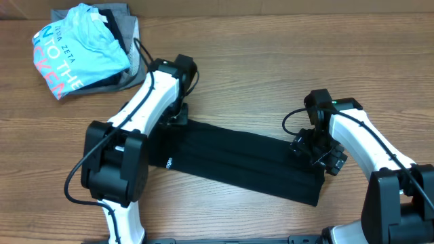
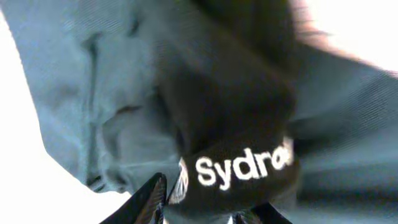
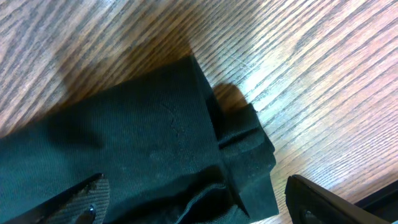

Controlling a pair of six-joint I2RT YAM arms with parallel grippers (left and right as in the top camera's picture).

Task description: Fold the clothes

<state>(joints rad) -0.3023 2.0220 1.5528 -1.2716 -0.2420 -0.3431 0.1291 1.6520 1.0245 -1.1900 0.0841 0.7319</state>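
At the far left of a wooden table (image 1: 271, 74), a crumpled light blue tee (image 1: 74, 51) lay on grey garments (image 1: 127, 27), set aside well clear of the work. Nearer the centre, the left gripper (image 2: 199, 208) had its fingers closed on the black T-shirt (image 1: 237, 157) at its left end. The wrist view showed bunched cloth and a band bearing a white logo (image 2: 242, 168) caught between the fingertips, probably so that this end could be lifted and carried over. The shirt lay as a long, narrow strip slanting across the middle of the table, its sides already folded in. At its right end, the right gripper (image 3: 205, 202) was spread wide. One finger rested on the cloth and the other sat over bare wood beyond the layered corner, apparently placed to take hold there.
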